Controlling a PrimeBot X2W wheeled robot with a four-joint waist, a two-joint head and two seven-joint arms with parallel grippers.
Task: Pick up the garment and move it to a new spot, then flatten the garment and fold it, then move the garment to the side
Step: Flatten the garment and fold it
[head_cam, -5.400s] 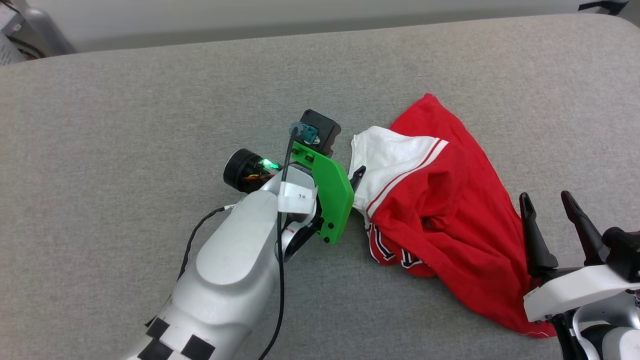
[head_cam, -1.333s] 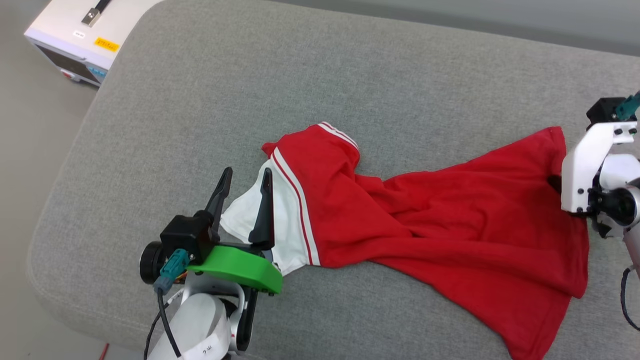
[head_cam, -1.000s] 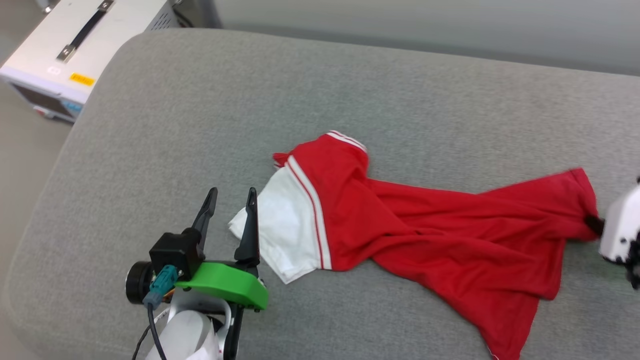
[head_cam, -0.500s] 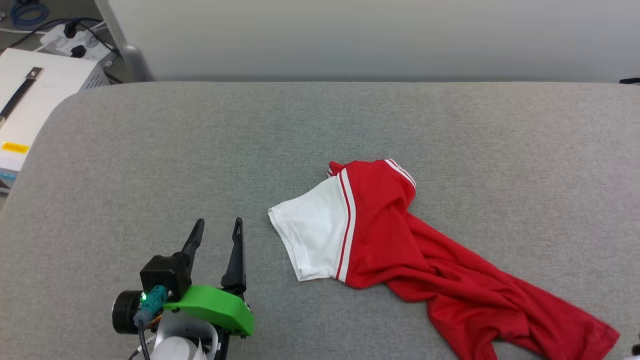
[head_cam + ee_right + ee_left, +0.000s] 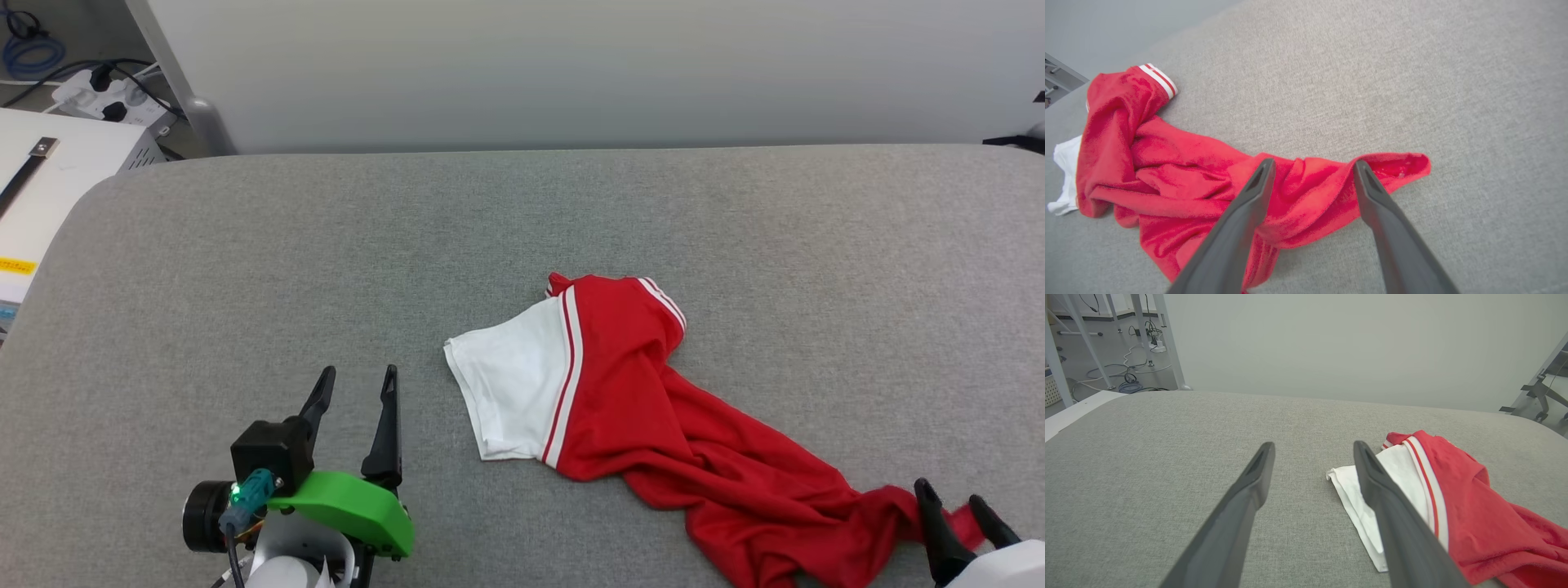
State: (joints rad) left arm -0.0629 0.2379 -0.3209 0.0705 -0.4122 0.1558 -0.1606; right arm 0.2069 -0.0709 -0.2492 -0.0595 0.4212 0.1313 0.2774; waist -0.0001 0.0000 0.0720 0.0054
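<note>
The right gripper (image 5: 1313, 163) had released the hem since a second earlier, jaws wide above it. The left gripper (image 5: 355, 384), lower left, gaped empty. The garment (image 5: 637, 408) lay crumpled from centre to lower right. Flattening likely needed separate corners gripped and drawn apart.

Big grey fabric cushion (image 5: 522, 229) up front, plain pale wall (image 5: 571, 65) right behind it. Off left: a white box (image 5: 57, 171), a power strip (image 5: 98, 94), loose cables (image 5: 1128, 377) on the floor (image 5: 1094, 355), a metal leg (image 5: 202, 122).

The garment (image 5: 645, 416), red with a white striped-trim sleeve, lies rumpled on the grey cushion (image 5: 326, 245), seemingly print-side down.
</note>
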